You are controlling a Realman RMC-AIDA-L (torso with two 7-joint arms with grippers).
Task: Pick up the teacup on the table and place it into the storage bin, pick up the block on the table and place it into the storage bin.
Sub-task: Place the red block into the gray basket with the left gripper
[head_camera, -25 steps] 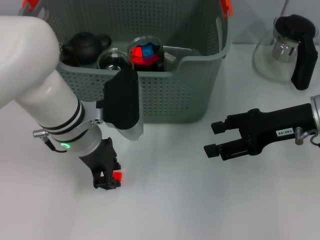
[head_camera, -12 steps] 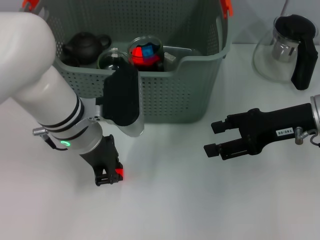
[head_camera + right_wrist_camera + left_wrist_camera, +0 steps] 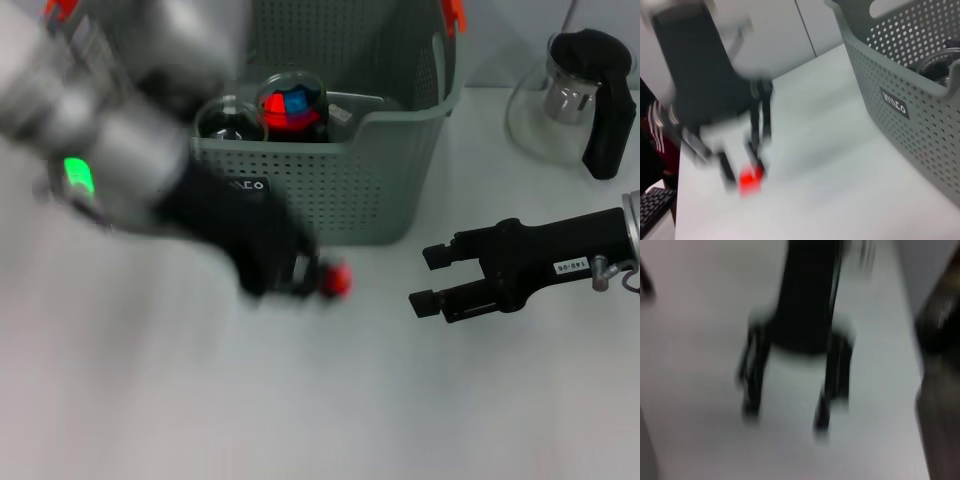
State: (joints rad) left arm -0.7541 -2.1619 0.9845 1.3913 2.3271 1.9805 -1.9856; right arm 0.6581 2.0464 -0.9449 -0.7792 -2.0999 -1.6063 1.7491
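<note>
Left gripper is motion-smeared, raised well above the tabletop just in front of the bin's front wall, near the middle of the table. A small red block sits at its tip; looks pinched between the fingers w/ the jaws closed down on it, and in the right wrist view the block shows at the fingertips, well above the table surface. Left wrist view is too smeared to add anything.

Storage bin stands at the back of the tabletop, grey-green, perforated, orange clip on its rim, black label on the front wall. Inside: a glass teacup against the front wall, and next to it a clear round container w/ red and blue contents.

Right gripper hangs over the tabletop toward the right edge, fingers apart, nothing between them, well clear of the block and the bin.

Glass teapot w/ a black handle at the back right corner of the tabletop.
</note>
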